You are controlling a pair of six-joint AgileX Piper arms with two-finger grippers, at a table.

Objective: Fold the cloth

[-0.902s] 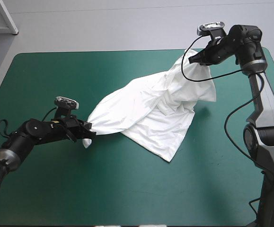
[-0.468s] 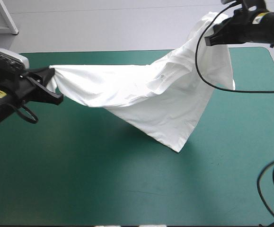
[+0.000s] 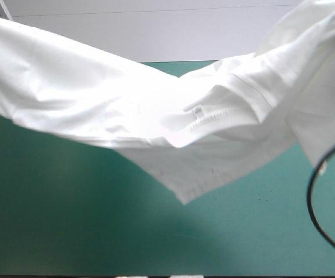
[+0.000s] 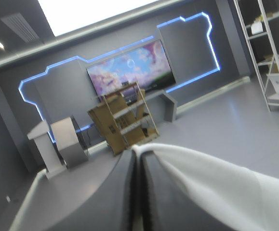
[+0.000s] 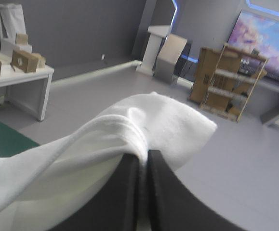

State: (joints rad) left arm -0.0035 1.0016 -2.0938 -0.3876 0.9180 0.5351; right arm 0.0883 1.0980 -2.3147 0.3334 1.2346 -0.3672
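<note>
The white short-sleeved T-shirt point(image 3: 126, 110) hangs stretched above the teal-green surface point(image 3: 69, 231). The left pincer point(image 4: 138, 156) and right pincer point(image 5: 144, 158) each clamp its fabric, nearly closed.

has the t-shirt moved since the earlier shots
Yes. The T-shirt has risen from the teal-green cover: earlier it trailed on it, now it hangs stretched above it.

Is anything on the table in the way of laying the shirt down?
Nothing visible. The T-shirt hangs between the left gripper and right gripper above the table; what shows of it beneath is bare, though the shirt hides the far part.
</note>
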